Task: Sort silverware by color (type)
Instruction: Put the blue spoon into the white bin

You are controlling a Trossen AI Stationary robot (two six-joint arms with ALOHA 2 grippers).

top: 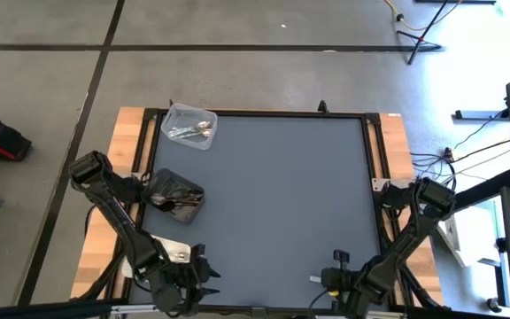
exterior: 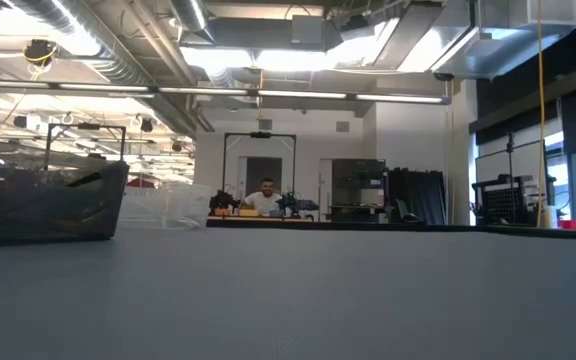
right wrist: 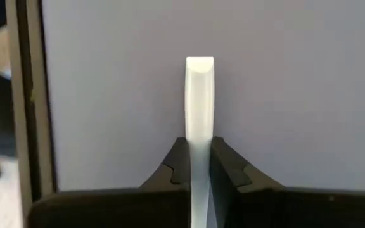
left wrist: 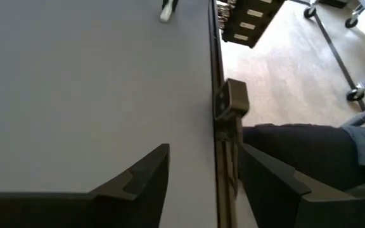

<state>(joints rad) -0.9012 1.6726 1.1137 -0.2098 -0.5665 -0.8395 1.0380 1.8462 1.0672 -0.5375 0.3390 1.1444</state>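
Note:
My right gripper is at the table's near edge, right of the middle, shut on a pale flat utensil. The utensil shows as a small white bar in the high view. My left gripper is open and empty at the near edge on the left, its fingers spread over the mat's border. A clear tub at the far left holds several silver utensils. A dark tub nearer me holds dark ones. My right gripper pinches the pale utensil's flat shaft between its two fingers. The fingers lie along the shaft, and its squared free end sticks out past the fingertips over the grey mat. The rest is hidden between the fingers. Whether it touches the mat I cannot tell.
A white tray lies partly under my left arm near the front left. The grey mat fills the table inside a black frame. A person's dark-clad legs show beyond the near edge. Another person sits far back in the room.

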